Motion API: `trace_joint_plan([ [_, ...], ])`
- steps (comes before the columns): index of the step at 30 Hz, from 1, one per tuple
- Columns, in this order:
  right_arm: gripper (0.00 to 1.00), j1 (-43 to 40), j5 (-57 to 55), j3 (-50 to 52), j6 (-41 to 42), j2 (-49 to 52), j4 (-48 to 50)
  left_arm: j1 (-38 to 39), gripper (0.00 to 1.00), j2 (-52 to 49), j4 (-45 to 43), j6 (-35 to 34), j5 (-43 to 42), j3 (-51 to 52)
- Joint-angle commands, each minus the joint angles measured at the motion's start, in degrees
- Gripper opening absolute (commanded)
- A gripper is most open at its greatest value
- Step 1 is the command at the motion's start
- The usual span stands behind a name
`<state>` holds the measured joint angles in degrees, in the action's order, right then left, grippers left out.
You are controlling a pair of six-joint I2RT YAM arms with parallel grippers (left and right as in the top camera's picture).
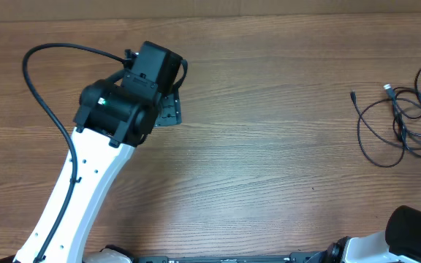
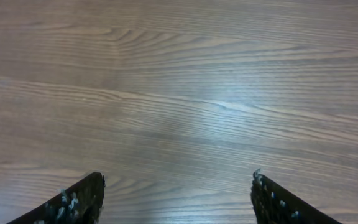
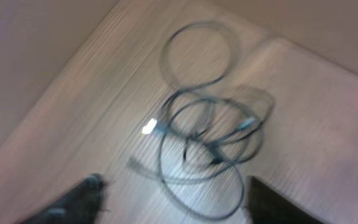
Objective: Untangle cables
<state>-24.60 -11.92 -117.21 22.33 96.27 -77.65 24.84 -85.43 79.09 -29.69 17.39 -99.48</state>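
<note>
Now | thin black tangled cables (image 1: 404,120) with small plug ends: 3 o'clock on wooden table (image 1: 269,146) | my right claw (image 3: 173,199): spread wide, empty, facing them | my left claw (image 2: 176,193): spread wide, empty, 9 o'clock | risk: I pinch overlapping loops together, tightening the knot, or drag them overboard

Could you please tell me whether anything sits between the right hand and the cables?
Nothing visible does. In the blurred right wrist view, the open right hand faces the cables directly, with only bare table between them.
</note>
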Motion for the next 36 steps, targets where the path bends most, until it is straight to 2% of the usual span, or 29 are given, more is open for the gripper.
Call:
trace_joint_plan([
  [1,0.84,0.87,21.42,-0.50,-14.19,0.90,-1.42,-3.80,0.77,-0.57,0.85,-0.74,0.63,-0.31],
  [5,0.93,3.63,34.69,-0.50,-24.44,0.94,-4.33,-8.24,0.81,-0.57,1.49,-0.68,-0.15,-0.31],
  [7,1.00,6.10,35.10,-0.50,-26.08,0.94,-5.88,-10.86,0.85,-0.57,1.60,-0.46,-1.42,-0.31],
  [9,1.00,9.29,34.91,-0.50,-28.39,0.94,-7.39,-13.62,0.91,-0.57,1.92,-0.31,-2.64,-0.31],
  [10,1.00,11.02,34.42,-0.50,-28.70,0.94,-7.93,-14.86,0.98,-0.61,2.21,-0.31,-2.99,-0.31],
  [16,1.00,21.70,26.34,-0.48,-27.91,1.05,-12.37,-21.18,0.99,-1.46,8.81,0.00,-5.62,-0.31],
  [20,1.00,26.21,15.74,-0.37,-18.84,1.05,-14.91,-23.19,1.00,-1.46,16.04,0.22,-5.62,-0.09],
  [26,1.00,28.35,14.32,1.46,-16.63,-0.02,-19.17,-23.76,1.00,-0.04,17.75,8.35,-13.35,2.38],
  [31,1.00,28.39,14.34,10.16,-15.54,-7.69,-15.87,-23.76,0.99,4.22,17.68,7.80,-13.31,9.90],
  [36,1.00,28.39,14.32,26.75,-15.04,-22.97,-4.33,-23.76,1.00,14.12,12.28,7.85,-12.96,20.09],
])
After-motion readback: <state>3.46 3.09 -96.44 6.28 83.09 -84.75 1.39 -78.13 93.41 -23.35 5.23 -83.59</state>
